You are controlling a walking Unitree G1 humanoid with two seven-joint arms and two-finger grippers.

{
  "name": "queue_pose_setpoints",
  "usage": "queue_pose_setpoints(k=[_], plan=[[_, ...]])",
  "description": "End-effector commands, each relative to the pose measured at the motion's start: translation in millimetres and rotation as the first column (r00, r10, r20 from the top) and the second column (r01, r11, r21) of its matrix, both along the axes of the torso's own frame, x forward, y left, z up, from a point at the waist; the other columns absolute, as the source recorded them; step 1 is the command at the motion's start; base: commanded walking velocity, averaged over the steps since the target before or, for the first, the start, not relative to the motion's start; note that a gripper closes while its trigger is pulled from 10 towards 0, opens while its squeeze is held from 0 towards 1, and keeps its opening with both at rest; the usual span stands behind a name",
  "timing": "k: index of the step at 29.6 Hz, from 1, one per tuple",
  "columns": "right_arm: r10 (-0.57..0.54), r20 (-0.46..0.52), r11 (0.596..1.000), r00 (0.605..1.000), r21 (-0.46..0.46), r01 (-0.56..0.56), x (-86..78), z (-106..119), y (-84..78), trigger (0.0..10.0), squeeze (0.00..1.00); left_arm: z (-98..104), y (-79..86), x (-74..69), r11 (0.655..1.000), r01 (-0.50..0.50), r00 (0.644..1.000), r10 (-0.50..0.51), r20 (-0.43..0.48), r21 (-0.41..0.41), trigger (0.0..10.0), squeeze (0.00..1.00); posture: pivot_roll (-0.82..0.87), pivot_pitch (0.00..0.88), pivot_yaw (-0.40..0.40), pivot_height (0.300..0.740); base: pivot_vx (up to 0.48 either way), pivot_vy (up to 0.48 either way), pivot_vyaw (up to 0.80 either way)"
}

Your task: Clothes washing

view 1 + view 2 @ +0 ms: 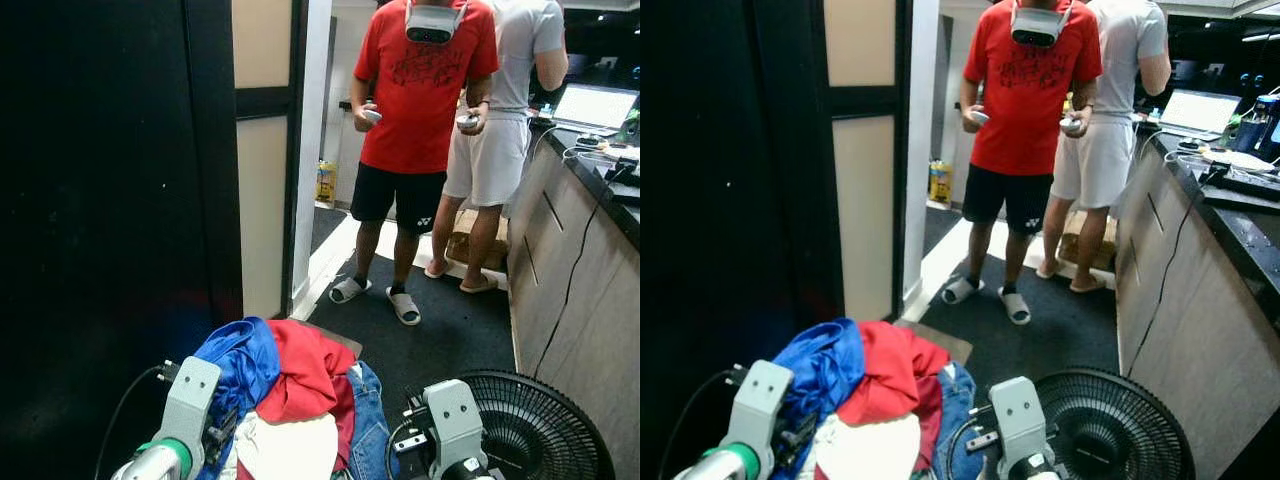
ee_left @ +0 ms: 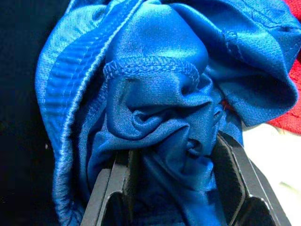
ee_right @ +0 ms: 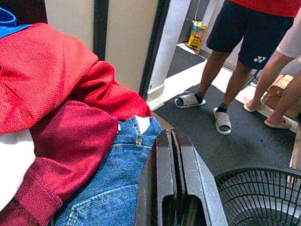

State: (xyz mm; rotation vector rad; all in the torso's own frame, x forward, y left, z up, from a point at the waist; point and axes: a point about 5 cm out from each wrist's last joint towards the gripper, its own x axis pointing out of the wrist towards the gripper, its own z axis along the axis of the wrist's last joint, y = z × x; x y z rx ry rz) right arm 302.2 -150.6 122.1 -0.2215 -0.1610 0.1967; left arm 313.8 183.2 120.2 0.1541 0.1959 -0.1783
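Note:
A heap of clothes lies low in front of me: a blue garment point(image 1: 240, 360), a red top point(image 1: 300, 375), a white piece point(image 1: 290, 450) and blue jeans point(image 1: 368, 420). My left gripper point(image 2: 174, 181) is buried in the blue garment, with its black fingers point(image 2: 113, 188) open around a bunched fold of the cloth. My right gripper point(image 3: 171, 146) is shut with nothing in it. It hovers just over the jeans point(image 3: 113, 179), beside the red top point(image 3: 51, 80).
A black floor fan point(image 1: 530, 430) lies close on the right of the pile. Two people stand ahead on the dark mat: one in a red shirt point(image 1: 420, 90) holding controllers, one in grey point(image 1: 505, 130). A counter point(image 1: 570, 290) runs along the right and a dark wall point(image 1: 110, 200) along the left.

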Motion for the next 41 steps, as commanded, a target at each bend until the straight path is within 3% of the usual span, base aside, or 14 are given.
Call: queue_pose_setpoints(k=[1, 10, 11, 13, 14, 16, 17, 19, 22, 25, 28, 33, 34, 41], plan=[[-0.006, -0.029, 1.000, 1.000, -0.006, 0.005, -0.7, -6, -2.9, 10.0, 0.00, -7, 5.3, -3.8, 0.999, -0.037, 0.999, 0.036, -0.037, -0.023, 0.0, 0.00, 0.04, 0.100, -0.010, 0.740, 0.000, 0.000, 0.00], [-0.015, -0.016, 1.000, 1.000, -0.003, 0.015, 1.0, -3, -3.3, 10.0, 0.00, 17, -2.2, 3.0, 0.991, -0.014, 0.995, 0.026, 0.092, -0.130, 0.3, 0.00, 0.03, 0.095, 0.000, 0.740, 0.000, 0.000, 0.00], [-0.028, 0.009, 1.000, 1.000, 0.002, 0.027, 1.8, 2, -4.4, 10.0, 0.00, 38, 1.6, 5.9, 0.973, -0.029, 0.980, 0.073, 0.188, -0.228, 10.0, 0.00, 0.03, 0.092, 0.002, 0.740, 0.000, 0.000, 0.00], [-0.039, 0.031, 0.999, 0.999, 0.006, 0.039, 2.4, 8, -5.4, 10.0, 0.00, 53, 6.4, 7.0, 0.956, -0.040, 0.959, 0.118, 0.259, -0.290, 10.0, 0.00, 0.03, 0.092, 0.002, 0.740, 0.000, 0.000, 0.00], [-0.050, 0.053, 0.999, 0.997, 0.009, 0.049, 3.2, 14, -7.7, 10.0, 0.00, 69, 6.9, 6.2, 0.975, -0.001, 0.939, 0.078, 0.334, -0.223, 10.0, 0.00, 0.02, 0.090, 0.001, 0.740, 0.000, 0.000, 0.00], [-0.059, 0.067, 0.998, 0.996, 0.009, 0.058, 3.7, 17, -9.5, 10.0, 0.00, 74, 6.4, 5.7, 0.982, 0.015, 0.932, 0.055, 0.359, -0.189, 10.0, 0.00, 0.03, 0.088, 0.000, 0.740, 0.000, 0.000, 0.00], [-0.062, 0.078, 0.998, 0.995, 0.014, 0.061, 4.7, 21, -11.2, 10.0, 0.00, 78, -0.4, 4.2, 0.995, 0.069, 0.925, -0.038, 0.379, -0.067, 10.0, 0.00, 0.03, 0.084, 0.001, 0.740, 0.000, 0.000, 0.00], [-0.066, 0.097, 0.998, 0.993, 0.019, 0.065, 6.3, 28, -13.9, 10.0, 0.00, 80, -13.0, 0.6, 0.981, 0.162, 0.908, -0.190, 0.374, 0.103, 10.0, 0.00, 0.03, 0.083, 0.003, 0.740, 0.000, 0.000, 0.00], [-0.060, 0.088, 0.998, 0.994, -0.014, 0.062, 12.9, 28, -19.6, 10.0, 0.00, 63, -32.4, -3.9, 0.962, 0.259, 0.916, -0.273, 0.293, 0.085, 10.0, 0.00, 0.02, 0.081, 0.011, 0.740, 0.000, 0.000, 0.00], [-0.058, 0.080, 0.998, 0.995, -0.025, 0.061, 14.2, 26, -20.9, 10.0, 0.00, 59, -34.5, -4.3, 0.963, 0.262, 0.923, -0.267, 0.279, 0.057, 10.0, 0.00, 0.02, 0.081, 0.012, 0.740, 0.000, 0.000, 0.00], [0.047, 0.045, 0.999, 0.998, -0.015, -0.046, 29.8, 27, -0.5, 10.0, 0.00, 35, -41.1, -7.4, 0.969, 0.242, 0.952, -0.226, 0.206, -0.054, 10.0, 0.00, 0.02, 0.087, 0.015, 0.740, 0.000, 0.000, 0.00], [0.102, -0.001, 0.995, 0.995, 0.019, -0.102, 41.8, 26, 18.4, 10.0, 0.00, 28, -40.3, -10.2, 0.967, 0.242, 0.957, -0.226, 0.180, -0.077, 10.0, 0.00, 0.04, 0.089, -0.001, 0.740, 0.000, 0.000, 0.00], [0.128, -0.026, 0.991, 0.991, 0.032, -0.127, 45.9, 24, 24.7, 10.0, 1.00, 27, -39.5, -11.0, 0.968, 0.238, 0.959, -0.222, 0.178, -0.078, 10.0, 0.00, 0.06, 0.093, -0.013, 0.740, 0.000, 0.000, 0.00], [0.276, -0.127, 0.960, 0.953, 0.076, -0.268, 53.9, 14, 47.1, 10.0, 1.00, 24, -34.2, -14.0, 0.977, 0.197, 0.969, -0.181, 0.170, -0.079, 10.0, 0.00, 0.09, 0.107, -0.042, 0.740, 0.000, 0.000, 0.00]])
